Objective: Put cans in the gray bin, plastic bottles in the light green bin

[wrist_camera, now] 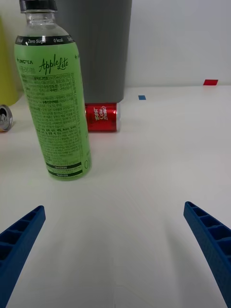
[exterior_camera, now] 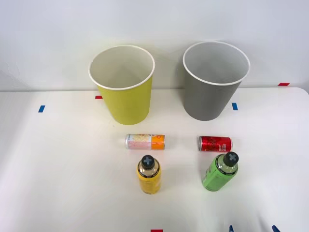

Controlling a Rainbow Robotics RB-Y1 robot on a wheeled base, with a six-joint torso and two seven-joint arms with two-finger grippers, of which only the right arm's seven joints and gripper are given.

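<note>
White counter (exterior_camera: 58, 183) with two big cups at the back: light green bin (exterior_camera: 123, 92) on the left, gray bin (exterior_camera: 212, 87) on the right, both upright, well apart. In front of the green bin the silver-pink can (exterior_camera: 145, 141) lies on its side, orange end toward the right; in front of the gray bin the red can (exterior_camera: 215, 143) lies on its side too. Nearer the robot, yellow bottle (exterior_camera: 149, 175) stands just in front of the pink can, green bottle (exterior_camera: 220, 172) stands just in front of the red can, both capped. Right gripper (wrist_camera: 115, 250) low over bare counter, jaws spread wide and released, holding nothing; blue fingers (wrist_camera: 19, 240) at both corners, green bottle ahead of them, red can behind it.
</note>
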